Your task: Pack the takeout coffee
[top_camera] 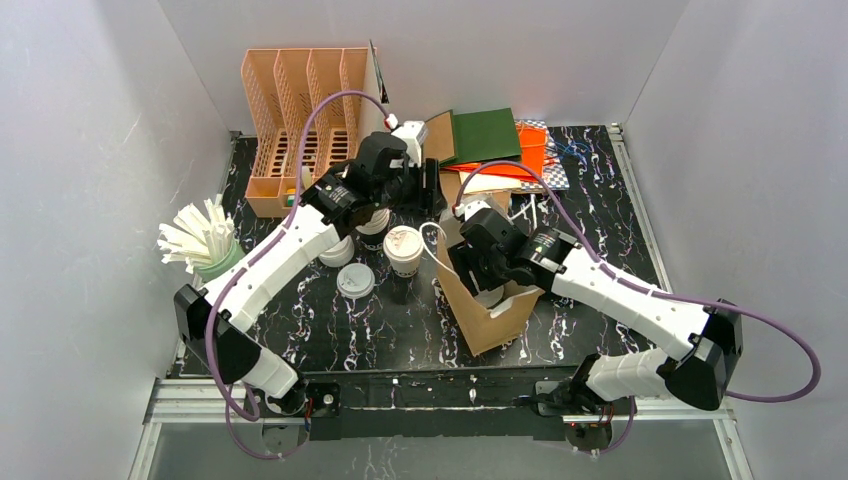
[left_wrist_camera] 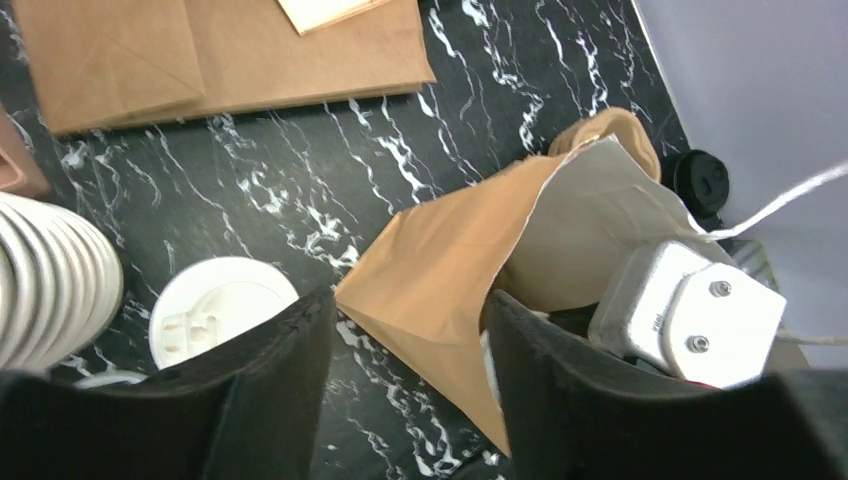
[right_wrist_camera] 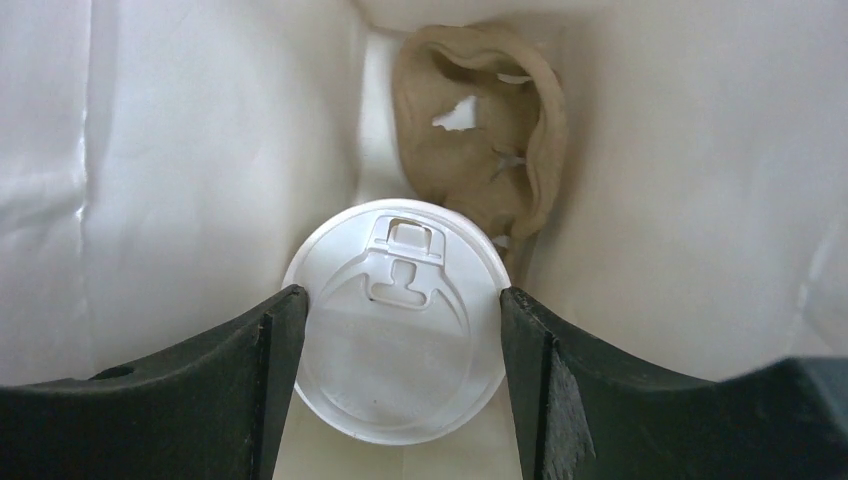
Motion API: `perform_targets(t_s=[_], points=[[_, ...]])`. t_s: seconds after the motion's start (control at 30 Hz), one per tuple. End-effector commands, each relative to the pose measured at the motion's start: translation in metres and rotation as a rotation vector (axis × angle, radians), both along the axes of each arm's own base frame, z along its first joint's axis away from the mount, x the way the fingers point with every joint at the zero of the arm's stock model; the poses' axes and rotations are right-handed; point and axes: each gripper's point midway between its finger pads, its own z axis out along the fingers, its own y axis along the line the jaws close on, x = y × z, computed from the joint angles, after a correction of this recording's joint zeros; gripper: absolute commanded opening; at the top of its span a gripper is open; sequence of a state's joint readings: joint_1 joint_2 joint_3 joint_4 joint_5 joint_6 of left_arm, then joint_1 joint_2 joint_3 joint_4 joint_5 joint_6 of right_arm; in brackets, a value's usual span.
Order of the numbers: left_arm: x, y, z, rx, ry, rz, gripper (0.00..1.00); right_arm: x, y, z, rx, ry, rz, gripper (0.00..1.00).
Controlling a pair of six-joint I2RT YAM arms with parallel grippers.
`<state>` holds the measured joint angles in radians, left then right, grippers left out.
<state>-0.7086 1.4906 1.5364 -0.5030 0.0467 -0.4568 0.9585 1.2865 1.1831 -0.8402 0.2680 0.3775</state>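
**Step in hand (judged):** a capped cup is being lifted inside the brown paper bag (top_camera: 492,322). The bag stands open at lower centre-right of the top view, nearest the arm bases.

**Right gripper (right_wrist_camera: 395,300):** it is sunk into the bag's mouth. In the right wrist view its jaws are set wide and pressed against both sides of a lidded cup (right_wrist_camera: 395,345). The white sip lid fills the gap at bottom centre, with the bag's pale inner wall all round. How far the cup's foot is above the bag floor cannot be told.

**Next move (judged):** the cup is to be kept in the grip and raised toward the bag's mouth.

**Farther up:** at centre of the top view a second lidded cup (top_camera: 403,243) is found standing on the table (top_camera: 330,335), apart from the bag.

**Left gripper (left_wrist_camera: 408,320):** it lies beyond that cup, toward upper centre. In its own wrist view it is part-open, with nothing between its fingers.
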Motion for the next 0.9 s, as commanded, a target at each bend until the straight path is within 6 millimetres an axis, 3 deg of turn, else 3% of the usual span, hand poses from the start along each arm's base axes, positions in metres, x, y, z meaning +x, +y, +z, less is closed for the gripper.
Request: perform_targets(t_s=[0.0, 0.07, 0.17, 0.4, 0.53, 0.73, 0.87], points=[[0.017, 0.022, 0.044, 0.079, -0.177, -0.033, 0.62, 0.021, -0.003, 0.039, -0.013, -0.142, 0.033, 0.44], [0.030, 0.026, 0.043, 0.130, -0.202, -0.077, 0.68, 0.030, -0.005, 0.054, -0.032, -0.199, 0.047, 0.44], [0.043, 0.016, 0.041, 0.161, -0.258, -0.188, 0.71, 0.036, -0.004, 0.068, -0.035, -0.246, 0.093, 0.45], [0.044, -0.024, 0.051, 0.103, -0.284, -0.411, 0.83, 0.025, 0.006, 0.098, 0.073, -0.224, 0.119, 0.43], [0.038, -0.045, 0.053, -0.025, -0.249, -0.451, 0.85, 0.013, -0.013, 0.109, 0.079, -0.210, 0.076, 0.39], [0.024, -0.066, 0.046, -0.185, -0.081, -0.444, 0.78, 0.000, -0.043, 0.127, 0.077, -0.225, 0.005, 0.38], [0.015, -0.069, 0.022, -0.128, -0.015, -0.490, 0.75, -0.008, -0.050, 0.112, 0.093, -0.227, 0.019, 0.38]])
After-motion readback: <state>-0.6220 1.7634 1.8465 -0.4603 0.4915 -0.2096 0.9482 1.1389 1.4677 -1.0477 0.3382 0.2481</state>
